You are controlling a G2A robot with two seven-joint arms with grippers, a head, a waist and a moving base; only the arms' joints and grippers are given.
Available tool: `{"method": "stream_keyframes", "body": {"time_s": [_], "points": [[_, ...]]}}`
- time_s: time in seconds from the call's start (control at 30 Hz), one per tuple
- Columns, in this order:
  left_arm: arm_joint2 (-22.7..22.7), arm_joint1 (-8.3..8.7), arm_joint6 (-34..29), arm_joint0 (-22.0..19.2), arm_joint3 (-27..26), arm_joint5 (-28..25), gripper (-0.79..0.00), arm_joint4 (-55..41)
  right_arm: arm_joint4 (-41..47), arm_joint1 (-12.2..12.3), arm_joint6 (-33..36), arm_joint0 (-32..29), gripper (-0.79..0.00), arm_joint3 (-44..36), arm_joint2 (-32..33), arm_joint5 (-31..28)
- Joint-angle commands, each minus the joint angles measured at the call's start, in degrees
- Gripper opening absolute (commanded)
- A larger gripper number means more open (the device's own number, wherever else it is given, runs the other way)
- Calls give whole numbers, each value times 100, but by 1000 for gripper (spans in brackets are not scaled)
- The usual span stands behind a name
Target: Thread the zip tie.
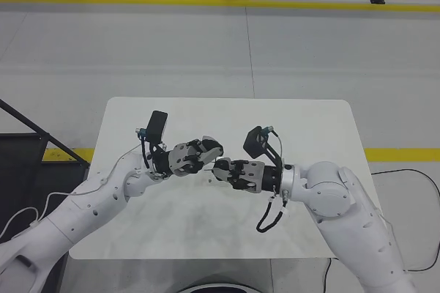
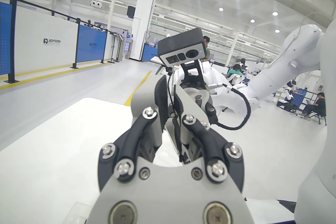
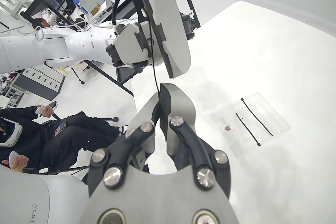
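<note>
Both arms met over the middle of the tabletop point(image 1: 315, 124), the left gripper point(image 2: 169, 93) from the left and the right gripper point(image 3: 159, 96) from the right, tips almost touching. The zip tie point(image 3: 155, 70) was in the air between them, off the tabletop. The right jaws were pressed together on one end of it. From there the strap ran straight across the short gap and in between the left pads point(image 3: 147, 33), which stood slightly open around it. In the left wrist view the strap point(image 2: 175, 128) carried on past the pads toward the palm. Which end bore the head could not be told.

Two spare ties point(image 3: 256, 117) lay side by side on a clear sheet point(image 3: 278, 121) on the tabletop, well apart from the grippers, with a small brown scrap point(image 3: 227, 128) just beside the sheet.

By my reading, the pick-up was done and the step in hand was setting up the threading itself: the strap was held at one end but no loop had been formed and nothing had entered a slot. The next move would call for bending the strap round so that tail faced head. That probably means one gripper letting go and taking hold nearer an end. After that comes a fine, square line-up of the thin tip with the slot, with grips firm enough that the strap neither twisted nor slipped.
</note>
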Motion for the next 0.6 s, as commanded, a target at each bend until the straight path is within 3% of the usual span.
{"method": "stream_keyframes", "body": {"time_s": [0.0, 0.1, 0.5, 0.53, 0.57], "points": [[13, 3, 2, -7, 3, 0, -637, -8, -1, 3, -1, 3, -785, 1, -6, 1], [26, 7, -2, -20, 11, 0, -668, -22, 4, 7, -10, 7, -785, 1, -12, 5], [50, 15, 23, -36, 23, 0, -659, -33, 50, 21, 20, 47, -785, 36, -49, 50], [53, 16, 20, -38, 23, 0, -690, -39, 47, 22, 29, 54, -785, 39, -56, 52], [53, 16, 16, -43, 27, 0, -785, -41, 58, 22, 33, 58, -785, 44, -62, 58]]}}
